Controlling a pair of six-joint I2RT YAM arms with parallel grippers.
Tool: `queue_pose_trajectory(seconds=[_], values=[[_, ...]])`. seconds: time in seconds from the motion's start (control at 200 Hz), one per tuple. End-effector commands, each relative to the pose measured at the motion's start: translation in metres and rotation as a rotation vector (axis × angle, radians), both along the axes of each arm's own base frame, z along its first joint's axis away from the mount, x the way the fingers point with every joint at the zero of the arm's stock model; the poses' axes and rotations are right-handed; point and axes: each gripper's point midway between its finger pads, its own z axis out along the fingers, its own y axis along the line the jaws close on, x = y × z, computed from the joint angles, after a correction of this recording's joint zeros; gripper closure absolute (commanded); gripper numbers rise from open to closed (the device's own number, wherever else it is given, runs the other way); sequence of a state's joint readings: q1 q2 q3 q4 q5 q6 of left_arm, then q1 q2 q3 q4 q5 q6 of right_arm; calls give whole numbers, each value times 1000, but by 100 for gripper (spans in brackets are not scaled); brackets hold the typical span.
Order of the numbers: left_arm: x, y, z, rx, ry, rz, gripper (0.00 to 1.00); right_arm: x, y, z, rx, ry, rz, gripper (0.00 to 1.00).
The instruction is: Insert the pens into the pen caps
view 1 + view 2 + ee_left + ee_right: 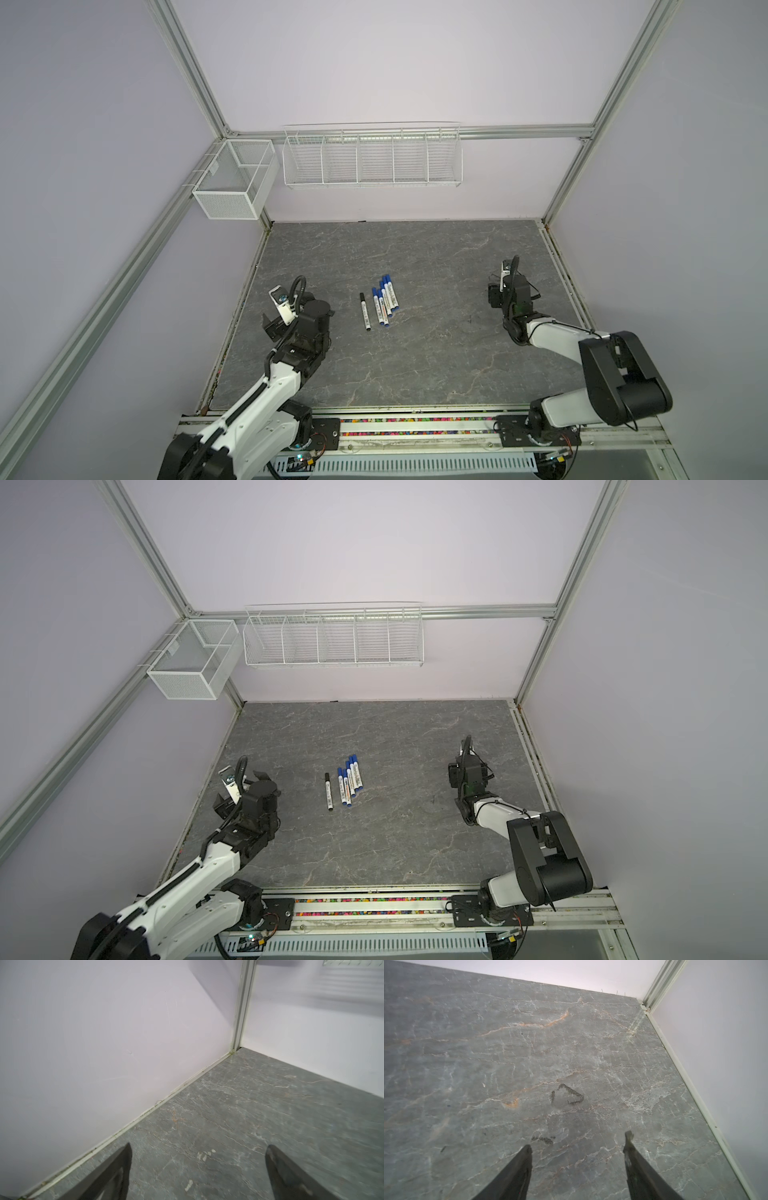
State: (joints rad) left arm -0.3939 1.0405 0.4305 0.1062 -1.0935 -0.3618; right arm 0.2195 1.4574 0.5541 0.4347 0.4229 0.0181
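Beneath both grippers: grey veined table [436, 353]. Far ahead of the fingers, on the back wall: white wire rack [372, 158] of 5 bays. Beside it, ahead-left of the left gripper, a white mesh basket [232, 187] hung at the corner.

Left gripper [198, 1147]: fingers spread wide with only table between them, aimed at the foot of the left wall near the corner post. Right gripper [578, 1140]: parted too, pinching nothing, poised over the table close to the right wall.

Between the 2 grippers, flat on the table: pens [384, 301], off to the right of the left gripper and nearer to it, well apart from the right gripper on its left. Roughly parallel, pointing away from the arm bases. Blue ones bunched and touching. 1 black pen [365, 311] just beside the bunch on the left gripper's side, not touching it. Pen caps [352, 760] seemingly seated on the far ends, though too small to confirm. Just ahead of the right fingertips: dark triangular scribble [568, 1095] on the table.
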Motion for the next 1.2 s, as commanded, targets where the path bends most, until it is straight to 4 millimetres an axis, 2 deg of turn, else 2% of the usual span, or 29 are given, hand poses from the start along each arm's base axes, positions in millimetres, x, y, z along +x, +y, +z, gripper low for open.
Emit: queue_pose_trajectory(seconds=[0.0, 0.1, 0.11, 0.175, 0.26, 0.3, 0.34, 0.36, 0.37, 0.385, 0.575, 0.62, 0.72, 0.765, 0.79, 0.81, 0.88, 0.96, 1.06, 1.195], values=[[21, 4, 10, 75, 13, 82, 1, 5, 4, 1, -2, 3, 33, 22], [49, -4, -22, 54, 75, -20, 1, 3, -5, 5, -62, -24, 16, 21], [52, -5, -26, 53, 80, -35, 1, 3, -14, 6, -67, -33, -7, 21], [65, -9, -27, 51, 103, -63, 1, 2, -25, 14, -61, -124, -12, 19], [83, -23, -29, 47, 61, -200, 0, -3, -43, 4, 59, -198, -23, 17], [91, -26, -30, 47, 64, -258, 0, -2, -39, 0, 80, -198, 19, 16], [95, -25, -35, 22, 100, -279, 0, 0, -26, -2, 80, -182, 102, 12], [98, -27, -38, 5, 108, -315, 0, 0, -23, -2, 83, -173, 122, 3], [99, -29, -39, 0, 110, -332, 0, 0, -23, -3, 88, -169, 123, 9], [101, -30, -38, -6, 108, -356, 0, 0, -23, -3, 92, -166, 125, 11], [117, -43, -45, -12, 137, -542, 1, 3, -30, -6, 125, -156, 107, 11], [118, -47, -51, -2, 128, -578, 1, 3, -30, -6, 125, -157, 106, 11], [112, -18, -53, -75, 59, -472, 0, 2, -31, -5, 115, -167, 97, 11], [105, -18, -64, -78, 48, -476, 0, 2, -31, -5, 116, -164, 97, 11], [104, -17, -62, -51, -6, -481, 0, 2, -31, -4, 115, -167, 98, 11], [105, -16, -53, -30, -55, -475, 0, 2, -31, -5, 116, -165, 97, 11], [103, -11, -62, -89, 45, -433, 1, 2, -31, -5, 116, -165, 97, 11], [104, -11, -55, -43, -42, -449, 0, 2, -31, -5, 117, -166, 97, 11], [104, -11, -60, -83, 27, -435, 1, 2, -31, -6, 120, -160, 100, 11], [103, -11, -58, -58, -21, -447, 1, 3, -31, -7, 131, -153, 108, 11]])
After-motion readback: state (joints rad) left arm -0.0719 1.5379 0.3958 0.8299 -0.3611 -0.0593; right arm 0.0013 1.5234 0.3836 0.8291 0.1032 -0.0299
